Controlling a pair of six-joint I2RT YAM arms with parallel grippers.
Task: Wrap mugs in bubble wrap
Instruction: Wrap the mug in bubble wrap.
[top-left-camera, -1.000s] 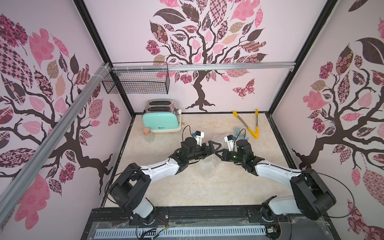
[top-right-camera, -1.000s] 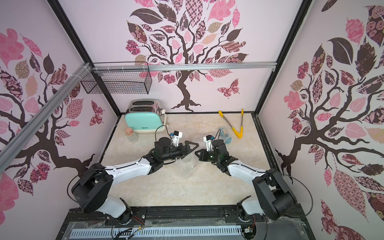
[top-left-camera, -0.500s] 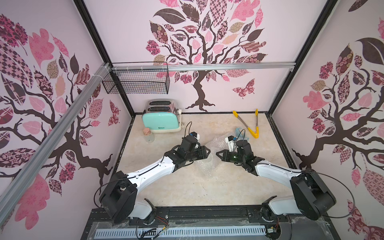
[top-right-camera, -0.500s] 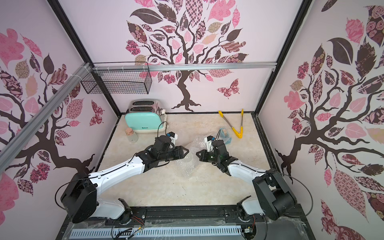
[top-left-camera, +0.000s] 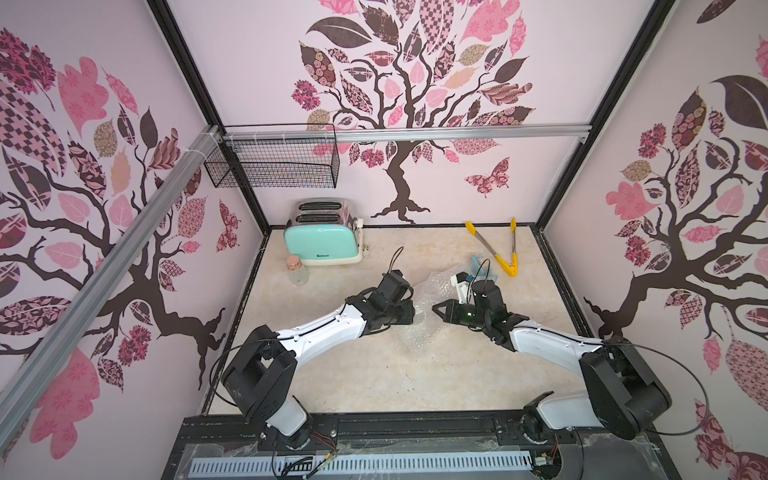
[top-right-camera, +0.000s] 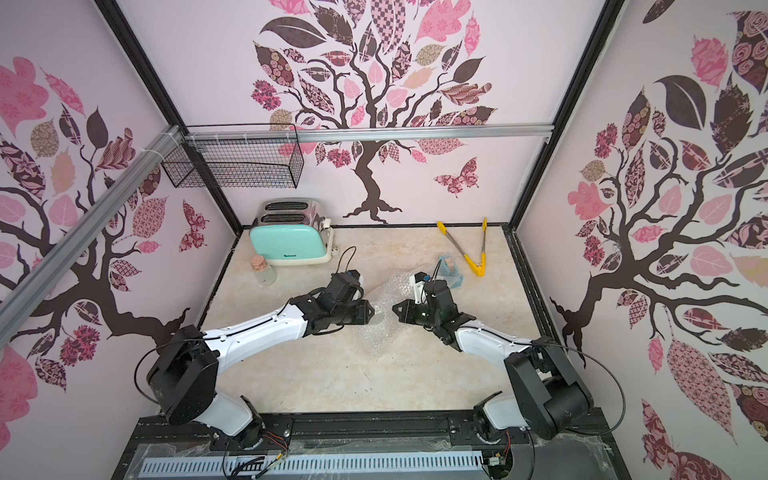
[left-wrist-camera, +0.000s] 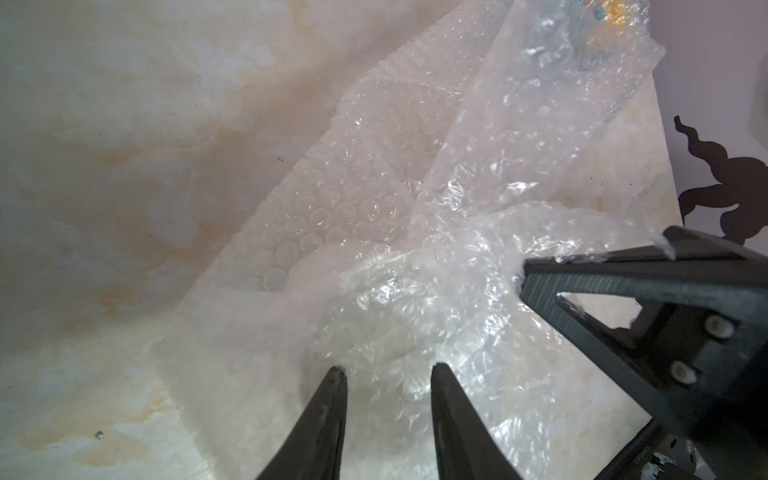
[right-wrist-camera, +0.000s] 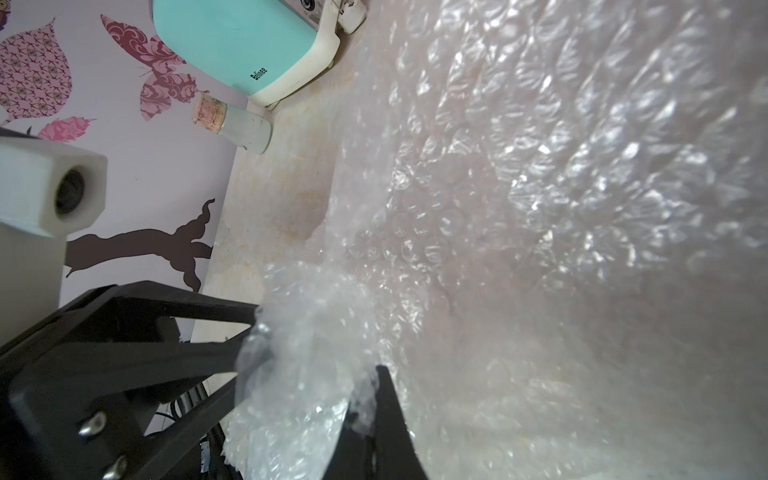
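Your left gripper (left-wrist-camera: 388, 372) stands half closed about a bunched fold of the clear, crinkly bubble wrap (left-wrist-camera: 374, 187); whether it pinches I cannot tell. Your right gripper (top-left-camera: 436, 309) is clamped on the wrap's edge. No small white mug shows; likely it sits inside the bundle mid-table. Gather enough film before pulling, and hold both sides taut. The beige marbled table (top-left-camera: 374, 374) looks slick; a mint toaster (top-left-camera: 322, 245) and corked glass bottle (top-left-camera: 297, 272) stand at its far-left corner, yellow tongs (top-left-camera: 505, 253) far right.

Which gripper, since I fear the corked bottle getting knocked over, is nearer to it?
Left. The left gripper is on the side of the bubble wrap toward the corked bottle. The right gripper is on the wrap's opposite side, farther away.
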